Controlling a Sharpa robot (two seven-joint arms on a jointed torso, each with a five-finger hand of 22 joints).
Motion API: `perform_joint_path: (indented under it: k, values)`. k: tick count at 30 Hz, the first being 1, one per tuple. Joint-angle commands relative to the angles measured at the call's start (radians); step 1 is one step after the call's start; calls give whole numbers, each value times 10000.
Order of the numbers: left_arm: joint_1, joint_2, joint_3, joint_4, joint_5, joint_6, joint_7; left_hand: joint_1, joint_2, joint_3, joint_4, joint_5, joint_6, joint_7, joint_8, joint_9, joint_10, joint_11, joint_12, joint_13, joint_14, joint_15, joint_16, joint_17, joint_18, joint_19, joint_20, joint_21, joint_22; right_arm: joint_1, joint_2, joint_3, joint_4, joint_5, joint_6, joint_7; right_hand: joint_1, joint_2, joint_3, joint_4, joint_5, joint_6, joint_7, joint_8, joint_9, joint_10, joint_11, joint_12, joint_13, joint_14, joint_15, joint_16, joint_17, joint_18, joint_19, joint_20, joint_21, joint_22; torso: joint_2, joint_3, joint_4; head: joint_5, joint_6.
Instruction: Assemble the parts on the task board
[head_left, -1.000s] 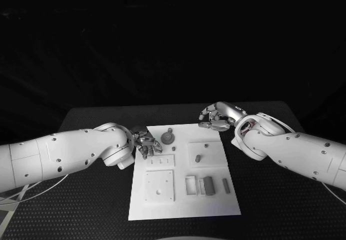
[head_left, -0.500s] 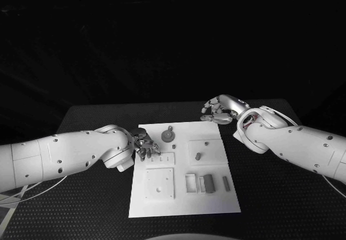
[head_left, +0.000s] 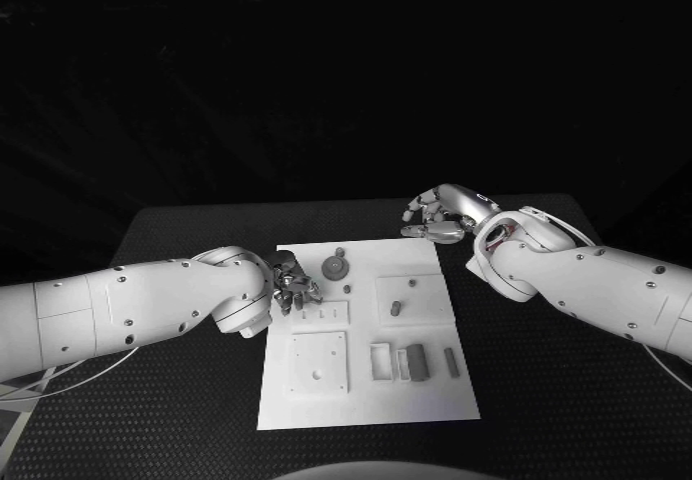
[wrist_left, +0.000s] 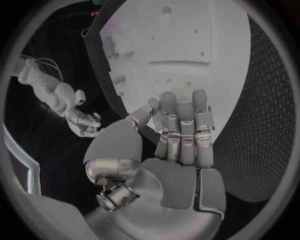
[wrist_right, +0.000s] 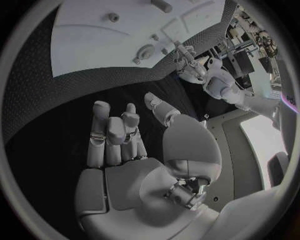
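A white task board (head_left: 368, 400) lies lengthwise in the middle of a black table (head_left: 577, 400). Nearest the robot, a square plate (head_left: 319, 366) sits on the board's left side, with upright grey rectangular parts (head_left: 417, 363) just beside it to the right. Farther along, a small grey peg (head_left: 395, 307) stands on a raised square block (head_left: 407, 298). The left hand (head_left: 293, 282) hovers over the board's left edge, fingers held loosely together and grasping a small part; a round grey part (head_left: 336, 268) lies on the board just beside its fingertips. At the far end, the right hand (head_left: 437, 217) hangs over the table just past the board's far right corner, fingers curled partway and empty, apart from every part.
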Motion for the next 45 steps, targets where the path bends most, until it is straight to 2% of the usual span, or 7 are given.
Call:
perform_joint_path:
  k: [1, 6, 12, 18, 27, 35, 45]
  values:
    - [-2, 50, 2, -10, -596, 269, -209, -72, -78, 44, 5, 165, 686, -530, -79, 2192, -156, -209, 91, -22, 6, -319, 113, -90, -139, 319, -269, 49, 38, 5, 12, 6, 19, -4, 82, 108, 14, 70, 5, -44, 14, 172, 231, -46, -7, -54, 33, -51, -14, 7, 46, -48, 9, 129, -23, 28, -54, 175, -2, -1, 19, -15, -37]
    - [-2, 78, 2, -4, -608, 406, -267, -89, -86, 45, 17, 213, 707, -536, -107, 2233, -169, -214, 144, -36, -11, -327, 196, -183, -138, 327, -274, 50, 73, 5, 3, 6, 23, -4, 116, 94, 19, 81, 5, -52, 15, 174, 232, -47, -6, -56, 35, -51, -14, 5, 48, -48, 10, 129, -26, 29, -56, 176, 1, 0, 17, -23, -56]
    - [-18, 154, 1, 25, -679, 547, -296, -95, -91, 59, 15, 337, 725, -539, -152, 2281, -195, -217, 206, -57, -50, -332, 301, -309, -139, 322, -276, 41, 118, 5, -20, 6, 36, -4, 133, 78, 39, 112, 8, -77, 17, 177, 234, -52, -4, -59, 37, -49, -13, 1, 51, -49, 12, 129, -32, 31, -58, 178, -5, -10, 41, -35, -141]
    - [-67, 180, 1, 26, -679, 522, -295, -105, -91, 56, 20, 353, 731, -539, -168, 2296, -203, -217, 225, -65, -61, -333, 335, -351, -139, 324, -276, 39, 132, 5, -19, 6, 46, -4, 159, 72, 43, 121, 7, -86, 16, 178, 235, -55, -3, -59, 38, -48, -13, 0, 52, -49, 13, 129, -33, 32, -59, 179, 1, -16, 44, -21, -149]
    - [-287, 234, 2, -36, -676, 336, -283, -134, -104, 47, 44, 354, 734, -536, -198, 2315, -220, -216, 251, -80, -84, -333, 382, -421, -139, 321, -273, 29, 150, 5, -51, 6, 30, -36, 178, 32, 67, 145, 10, -117, 18, 182, 237, -59, -1, -65, 40, -48, -12, -5, 54, -50, 15, 129, -39, 34, -61, 182, 1, -19, 30, -30, -162]
    - [-321, 210, 3, -27, -676, 239, -268, -135, -115, 52, 50, 372, 750, -540, -214, 2332, -223, -219, 276, -89, -93, -336, 424, -472, -139, 325, -277, 24, 164, 4, -49, 6, 25, -44, 204, -1, 72, 164, 10, -125, 18, 183, 238, -63, -1, -68, 42, -48, -12, -7, 55, -51, 16, 129, -41, 36, -62, 182, -3, -5, 14, -35, -170]
    - [-346, 207, 3, -55, -668, 244, -267, -144, -126, 51, 67, 379, 770, -545, -233, 2350, -225, -224, 304, -100, -101, -341, 473, -530, -139, 333, -280, 20, 181, 4, -52, 6, 27, -63, 216, -16, 64, 200, 6, -125, 16, 182, 241, -69, 0, -72, 45, -47, -13, -11, 58, -53, 18, 129, -42, 42, -63, 183, 4, -5, 22, -87, -168]
